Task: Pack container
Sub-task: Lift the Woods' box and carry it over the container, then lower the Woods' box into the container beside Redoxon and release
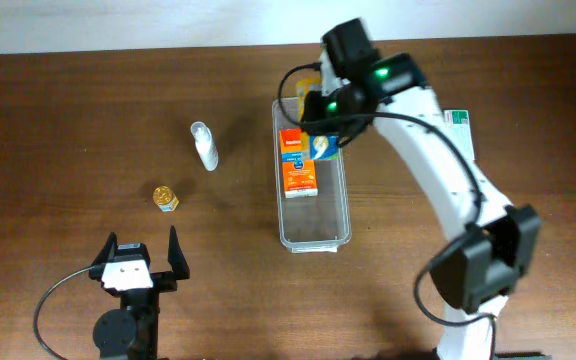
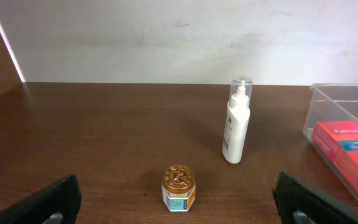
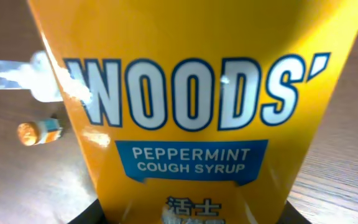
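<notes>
This is a robotics lab bench: two robot arms, a white one (image 1: 448,170) and a black one (image 1: 126,312), are mounted at the near edge of a dark wood-grain table (image 1: 68,110), a black cable (image 1: 40,315) loops beside the black arm, and a plain white wall (image 2: 166,37) closes off the far side. The goods laid out are a few pharmacy items spaced like test pieces: a white pump bottle (image 1: 204,146), a small gold-lidded jar (image 1: 165,197), a clear plastic container (image 1: 315,228) holding an orange carton (image 1: 298,172), and a yellow Woods' peppermint cough syrup box (image 3: 191,112).
</notes>
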`<state>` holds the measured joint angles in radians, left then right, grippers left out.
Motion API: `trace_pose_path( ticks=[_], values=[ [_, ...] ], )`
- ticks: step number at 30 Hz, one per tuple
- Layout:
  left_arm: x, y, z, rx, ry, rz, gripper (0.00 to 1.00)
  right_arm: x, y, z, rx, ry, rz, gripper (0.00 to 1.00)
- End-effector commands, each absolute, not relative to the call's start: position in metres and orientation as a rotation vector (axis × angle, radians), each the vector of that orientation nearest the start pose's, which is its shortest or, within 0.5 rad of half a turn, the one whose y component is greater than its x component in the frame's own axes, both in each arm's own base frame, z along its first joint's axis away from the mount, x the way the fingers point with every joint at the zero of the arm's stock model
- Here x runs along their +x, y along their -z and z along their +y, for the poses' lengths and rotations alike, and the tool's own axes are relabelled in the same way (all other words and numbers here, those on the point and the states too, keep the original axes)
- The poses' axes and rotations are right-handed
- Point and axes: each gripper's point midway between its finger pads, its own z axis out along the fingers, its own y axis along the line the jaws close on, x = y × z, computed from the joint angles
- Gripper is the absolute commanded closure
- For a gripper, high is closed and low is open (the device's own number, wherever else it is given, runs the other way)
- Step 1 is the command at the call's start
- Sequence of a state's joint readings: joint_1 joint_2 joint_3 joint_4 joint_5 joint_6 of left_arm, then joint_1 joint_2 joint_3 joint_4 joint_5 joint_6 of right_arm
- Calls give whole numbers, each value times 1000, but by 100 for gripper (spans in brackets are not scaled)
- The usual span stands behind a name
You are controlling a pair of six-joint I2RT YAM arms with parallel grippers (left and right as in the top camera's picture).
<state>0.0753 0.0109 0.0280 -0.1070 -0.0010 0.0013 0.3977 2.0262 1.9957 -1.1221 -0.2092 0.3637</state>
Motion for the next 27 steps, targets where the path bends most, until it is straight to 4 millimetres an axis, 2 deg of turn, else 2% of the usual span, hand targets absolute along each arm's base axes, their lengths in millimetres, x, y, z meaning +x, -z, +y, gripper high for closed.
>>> trace_pose_path(
  ticks=[1,7,10,18,27],
  values=[
    [244,-157,21,-57,-79,1658,1,436,-156,230,-82,-433,2825,58],
    [244,-157,21,-58,-78,1658,0,436,-119,237,-91,-405,2902,58],
    [244,-157,21,-58,-78,1658,0,437,-110,237,-90,-397,2918,58],
    [244,-157,21,-58,-78,1658,0,438,-102,238,-89,-400,2930,57],
    [244,-157,21,-58,-78,1658,0,435,-102,240,-17,-429,2950,55]
  ],
)
